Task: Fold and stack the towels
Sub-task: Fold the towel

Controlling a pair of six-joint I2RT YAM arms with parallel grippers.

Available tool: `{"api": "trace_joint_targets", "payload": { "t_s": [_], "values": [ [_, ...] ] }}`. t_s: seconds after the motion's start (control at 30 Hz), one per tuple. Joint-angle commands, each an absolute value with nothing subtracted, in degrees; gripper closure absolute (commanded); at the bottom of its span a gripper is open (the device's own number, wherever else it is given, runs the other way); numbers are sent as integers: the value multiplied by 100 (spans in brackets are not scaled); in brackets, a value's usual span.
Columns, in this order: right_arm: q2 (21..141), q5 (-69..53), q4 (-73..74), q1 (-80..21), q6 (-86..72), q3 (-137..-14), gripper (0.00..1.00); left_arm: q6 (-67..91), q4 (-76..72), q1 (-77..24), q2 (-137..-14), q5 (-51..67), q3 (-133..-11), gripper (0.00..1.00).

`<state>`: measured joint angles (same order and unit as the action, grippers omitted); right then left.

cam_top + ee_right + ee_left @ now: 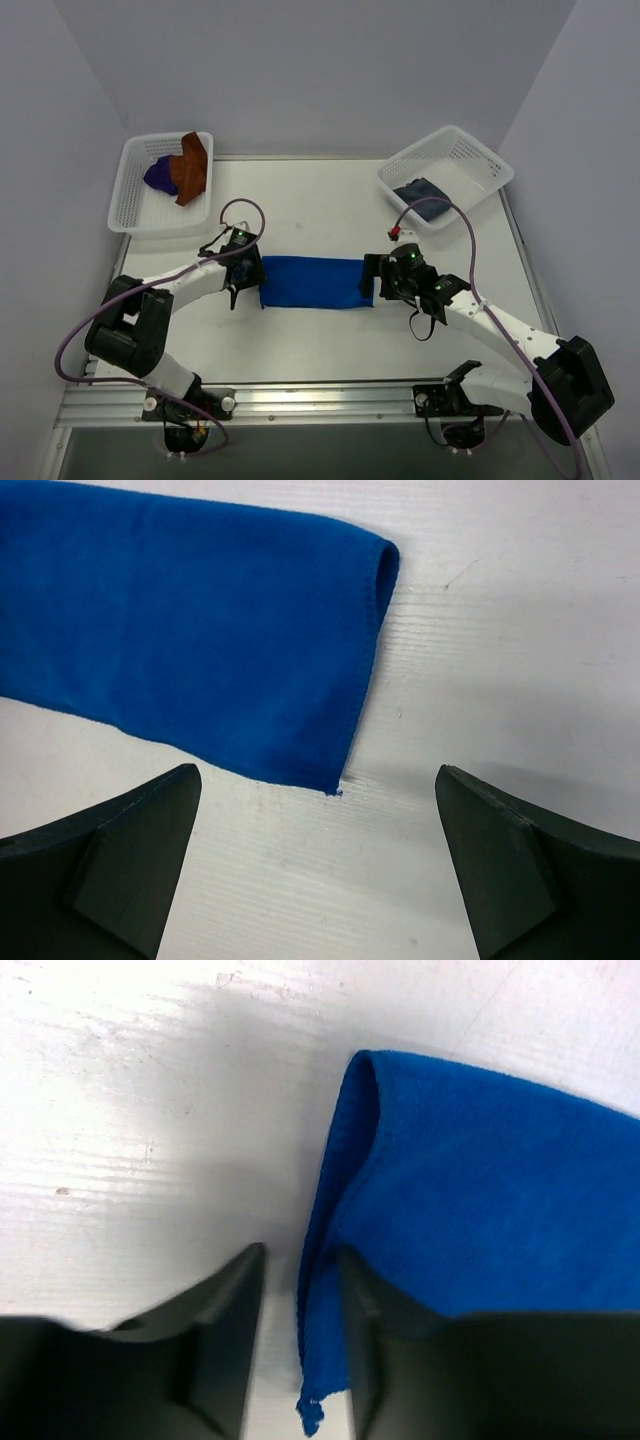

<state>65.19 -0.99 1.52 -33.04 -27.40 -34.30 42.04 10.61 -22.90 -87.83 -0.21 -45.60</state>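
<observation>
A: Fingers on left gripper (300,1255), state?
B: Drawn in narrow, not clenched. Straddling the end edge of the blue towel (480,1190): cloth up against one finger (375,1340), sliver of bare table (120,1110) showing beside the other. No pinch visible.
A: And right gripper (318,772)?
B: Spread wide, released, holding nothing. Sitting just off the towel's opposite end, with its near corner lined up between the two pads (130,860) and touching neither.
A: Towel position?
B: Mid-table, lying flat, doubled into a long strip running left to right between the two grippers. Fold loop visible at each end in the wrist views. Edges fairly square.
A: Rest of the towels?
B: Bunched up and touching, purple towel (158,177) and brown towel (192,165), inside left basket (130,205) at the far-left corner. Crumpled in right basket (475,160) at far right, grey towel (423,196), looking dark blue-grey from above; basket set at an angle to the table edge. All three well apart from the blue strip.
A: Arms?
B: Reaching in from the near edge, left arm (180,285) and right arm (500,325), wrists facing each other across the strip. Looped over each, a mauve cable (245,205).
</observation>
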Motion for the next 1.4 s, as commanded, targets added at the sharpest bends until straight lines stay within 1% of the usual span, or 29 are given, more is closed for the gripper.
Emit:
{"api": "trace_joint_targets", "payload": {
  "t_s": [0.0,0.07,0.1,0.13,0.37,0.47,0.6,0.7,0.83,1.0,1.1,1.13,1.17,1.23,1.27,1.3,1.33,1.37],
  "values": [
    [6504,272,97,-3226,-2883,-3542,0,4157,1108,-2434,-8921,0,-4641,72],
    [6495,273,88,-3147,-2848,-3533,0,4123,1099,-2461,-8921,0,-4667,84],
    [6513,281,97,-3103,-2830,-3542,0,4105,1099,-2487,-8912,0,-4684,97],
    [6521,255,105,-3068,-2787,-3577,0,4096,1160,-2496,-8895,-26,-4702,98],
    [6723,62,62,-2865,-2760,-3647,0,4034,1283,-2505,-8254,-552,-4501,98],
    [6881,-175,61,-2865,-2830,-3717,0,3991,1555,-2505,-7823,-834,-4456,98],
    [7048,-333,-289,-2857,-2944,-3735,0,3902,1986,-2505,-7375,-1203,-4500,98],
    [7215,-746,-544,-2883,-3005,-3735,0,3858,2197,-2505,-7128,-1239,-4509,98],
    [7505,-1010,-861,-2988,-3085,-3805,0,3762,2285,-2496,-6953,-1187,-4579,98],
    [8173,-1037,-1090,-3173,-3094,-4078,0,3709,2285,-2514,-6882,-1055,-4667,98],
    [8568,-1019,-1134,-3182,-3173,-4253,3,3683,2233,-2514,-6856,-949,-4702,98],
    [8769,-1020,-1142,-3173,-3199,-4332,5,3665,2206,-2514,-6855,-914,-4711,98],
    [8876,-1011,-1134,-3182,-3251,-4368,12,3656,2197,-2522,-6855,-871,-4728,98],
    [9113,-1020,-1125,-3182,-3296,-4429,23,3647,2145,-2540,-6873,-818,-4755,98],
    [9175,-1037,-1151,-3182,-3331,-4447,35,3639,2145,-2557,-6890,-817,-4772,98],
    [9237,-1063,-1160,-3190,-3348,-4447,40,3630,2136,-2584,-6899,-809,-4833,98],
    [9324,-1072,-1195,-3190,-3357,-4447,52,3604,2136,-2645,-6926,-817,-4869,98],
    [9369,-1107,-1204,-3199,-3375,-4447,57,3595,2127,-2680,-6934,-817,-4930,98]
  ]
}}
